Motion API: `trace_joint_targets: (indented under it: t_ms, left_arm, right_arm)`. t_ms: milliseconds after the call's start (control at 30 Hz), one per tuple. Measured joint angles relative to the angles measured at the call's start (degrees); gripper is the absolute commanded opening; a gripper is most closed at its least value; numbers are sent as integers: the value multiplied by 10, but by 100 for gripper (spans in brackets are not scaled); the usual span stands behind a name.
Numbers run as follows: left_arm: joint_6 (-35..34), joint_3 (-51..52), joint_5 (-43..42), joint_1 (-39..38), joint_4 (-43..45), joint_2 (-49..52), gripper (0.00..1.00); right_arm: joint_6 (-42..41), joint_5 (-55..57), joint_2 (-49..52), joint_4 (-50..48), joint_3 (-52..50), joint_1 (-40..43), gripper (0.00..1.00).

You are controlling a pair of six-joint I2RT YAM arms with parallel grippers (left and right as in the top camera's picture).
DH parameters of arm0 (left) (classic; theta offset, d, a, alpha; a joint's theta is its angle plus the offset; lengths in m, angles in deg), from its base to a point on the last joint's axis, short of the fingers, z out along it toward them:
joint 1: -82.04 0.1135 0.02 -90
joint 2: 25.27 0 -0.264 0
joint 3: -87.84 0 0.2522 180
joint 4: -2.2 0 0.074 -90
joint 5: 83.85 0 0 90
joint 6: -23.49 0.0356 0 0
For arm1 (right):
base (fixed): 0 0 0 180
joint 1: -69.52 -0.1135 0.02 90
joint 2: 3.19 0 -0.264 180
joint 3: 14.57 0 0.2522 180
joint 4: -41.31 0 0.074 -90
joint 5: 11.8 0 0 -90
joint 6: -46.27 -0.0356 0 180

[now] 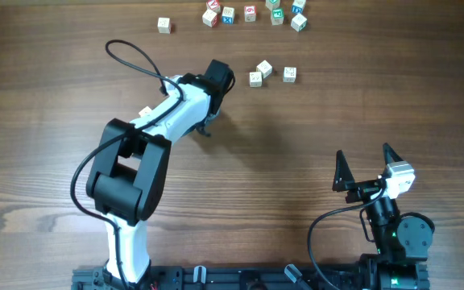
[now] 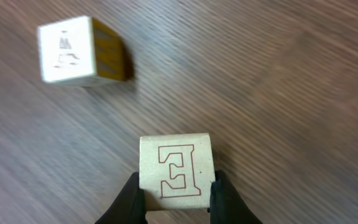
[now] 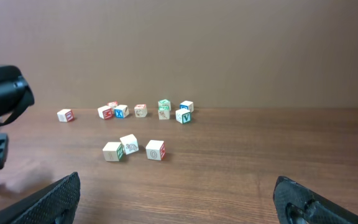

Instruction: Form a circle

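Three small pale wooden cubes (image 1: 264,72) sit close together on the table, right of my left gripper (image 1: 220,74); they form no ring. The right wrist view shows the same group (image 3: 129,148). My left gripper (image 2: 176,190) is shut on a pale cube with a red letter E (image 2: 177,169), its black fingers (image 2: 132,199) pressed on both sides. Another cube with a yellow side (image 2: 73,50) lies ahead to its left, blurred. In the overhead view the held cube is hidden under the gripper. My right gripper (image 1: 366,159) stands wide open near the front right, nothing between its fingertips (image 3: 178,186).
A loose row of several printed cubes (image 1: 250,13) lies along the far edge, with one cube (image 1: 163,25) apart at its left. The same row (image 3: 140,110) shows in the right wrist view, and the left arm's black body (image 3: 2,93) fills the left side.
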Motion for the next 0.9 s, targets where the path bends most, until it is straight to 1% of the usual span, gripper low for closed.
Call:
trace_joint_targets:
  t_ms: [67,100,167,267,333,467,500,533,567,600,633,667,800,900]
  left_arm:
    - [0,12,23,0,-1,-1,15]
    - [0,16,35,0,-1,-1,19]
    - [4,21,45,0,2,-1,30]
    - [13,26,50,0,6,-1,38]
    - [16,31,44,1,6,2,41]
    - [17,34,44,1,6,6,42]
    - [17,34,44,1,6,6,51]
    - [18,34,44,1,6,6,64]
    - [23,34,44,1,5,6,71]
    - [27,34,46,1,2,3,81]
    - [40,34,45,1,0,0,94]
    - [45,34,33,4,5,-6,100]
    - [71,34,5,4,2,-44,100]
    - [83,34,-16,3,-2,-116,100]
  right_arm:
    - [0,0,0,0,0,0,100]
    - [0,0,0,0,0,0,100]
    - [0,0,0,0,0,0,100]
    - [0,0,0,0,0,0,100]
    - [0,0,0,0,0,0,100]
    - [0,0,0,0,0,0,100]
    - [0,0,0,0,0,0,100]
    - [0,0,0,0,0,0,100]
    - [0,0,0,0,0,0,100]
    - [0,0,0,0,0,0,100]
    - [0,0,0,0,0,0,100]
    - [0,0,0,0,0,0,100]
    - [0,0,0,0,0,0,100]
    - [0,0,0,0,0,0,100]
